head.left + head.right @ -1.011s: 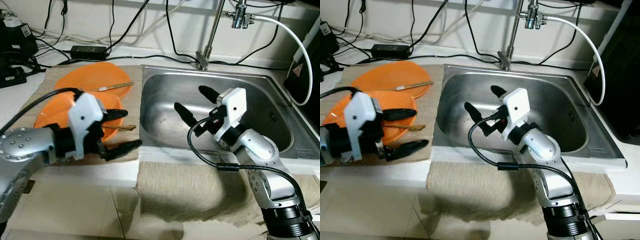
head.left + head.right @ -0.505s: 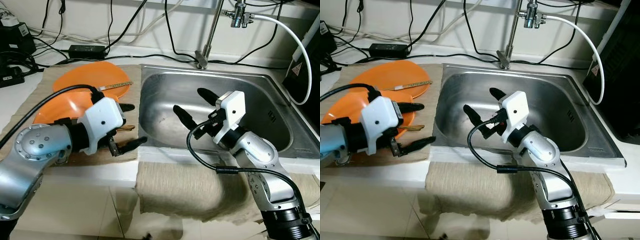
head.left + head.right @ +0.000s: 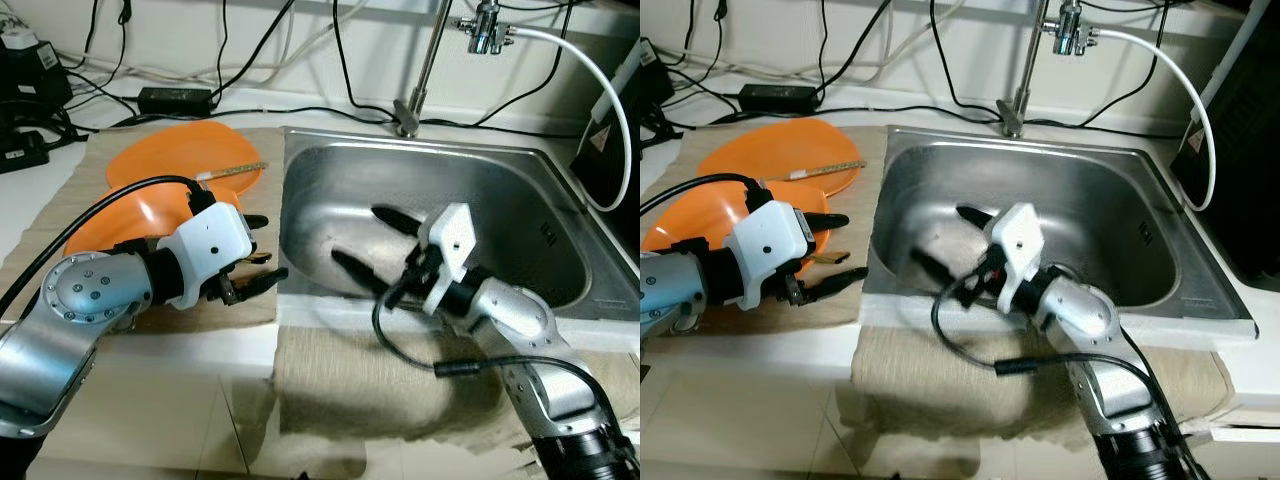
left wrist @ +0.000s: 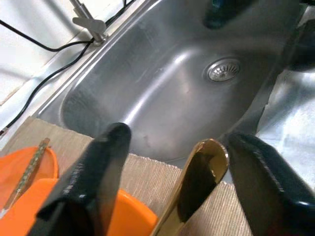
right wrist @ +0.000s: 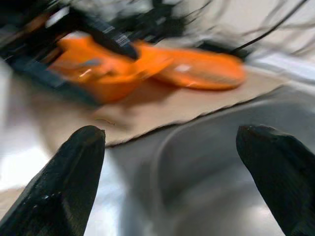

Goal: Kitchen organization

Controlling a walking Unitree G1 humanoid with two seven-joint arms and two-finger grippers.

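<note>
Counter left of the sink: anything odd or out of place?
A golden spoon lies half off the near orange plate, its bowl overhanging the mat toward the sink, between the open left gripper's fingers. A chopstick-like stick lies across the far plate. No spills.

spread black fingers (image 5: 64,187), blurred orange plates (image 5: 147,61)

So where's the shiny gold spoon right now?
The gold spoon lies on the woven mat beside the sink, its handle on the near orange plate, between the open left gripper's fingers.
</note>
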